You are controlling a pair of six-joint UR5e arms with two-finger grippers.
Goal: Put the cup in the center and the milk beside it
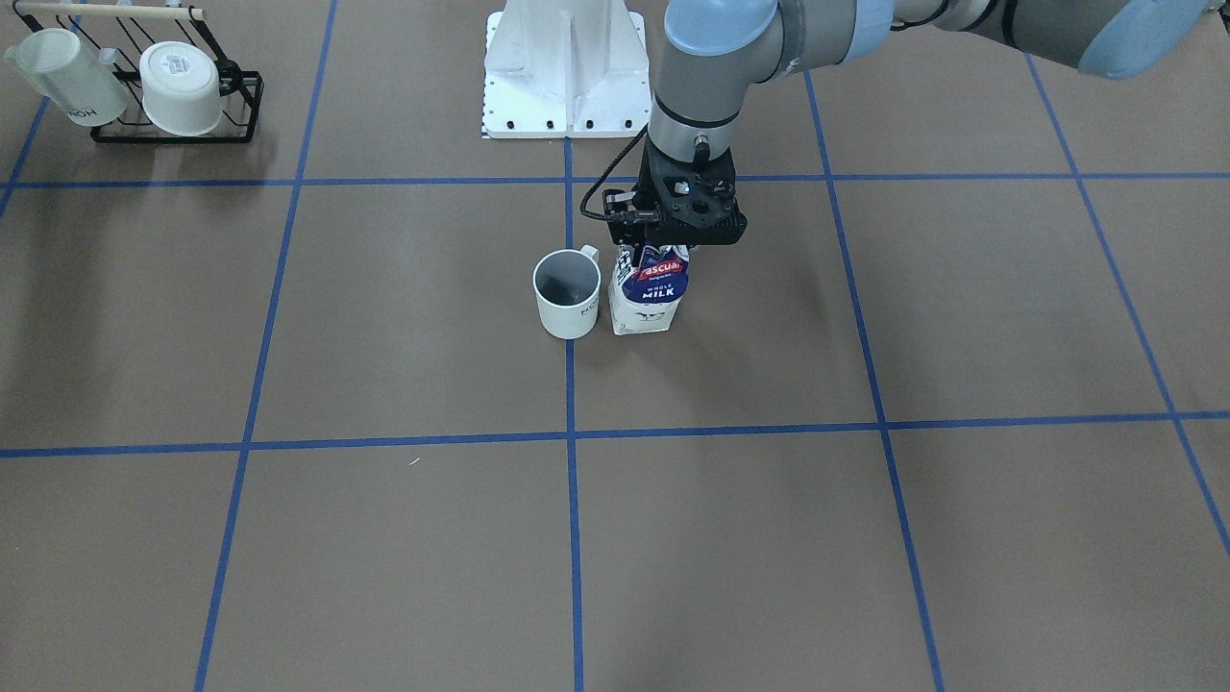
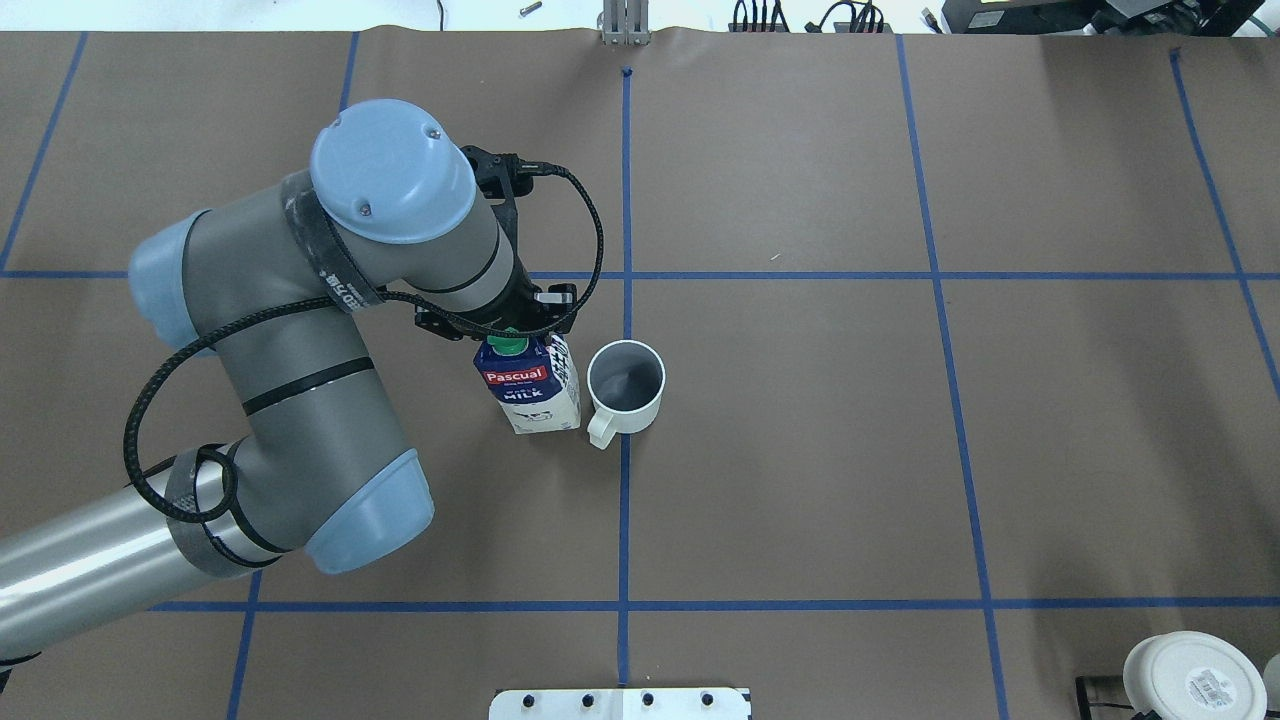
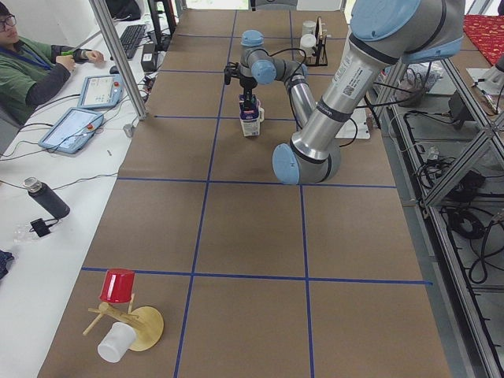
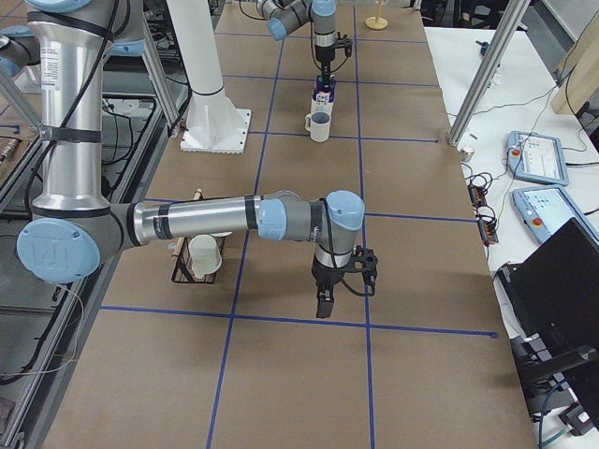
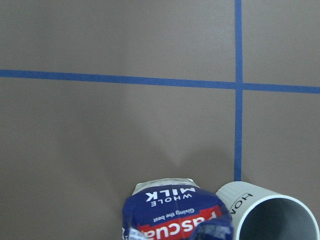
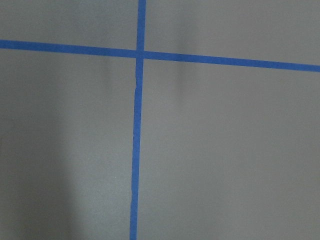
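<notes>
Straight beneath the left gripper (image 1: 677, 238) stands the milk (image 1: 651, 293), a blue-and-white carton, long axis vertical, gable up against the gripper. Clamped or released, I cannot tell. Just beside it the cup (image 1: 567, 293) sits on the center (image 1: 615, 384). Well apart hangs the right gripper (image 4: 326, 301), open and empty.

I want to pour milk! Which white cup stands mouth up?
The cup beside the milk: upright, grey inside. The other two mugs sit tipped on the black rack.
</notes>
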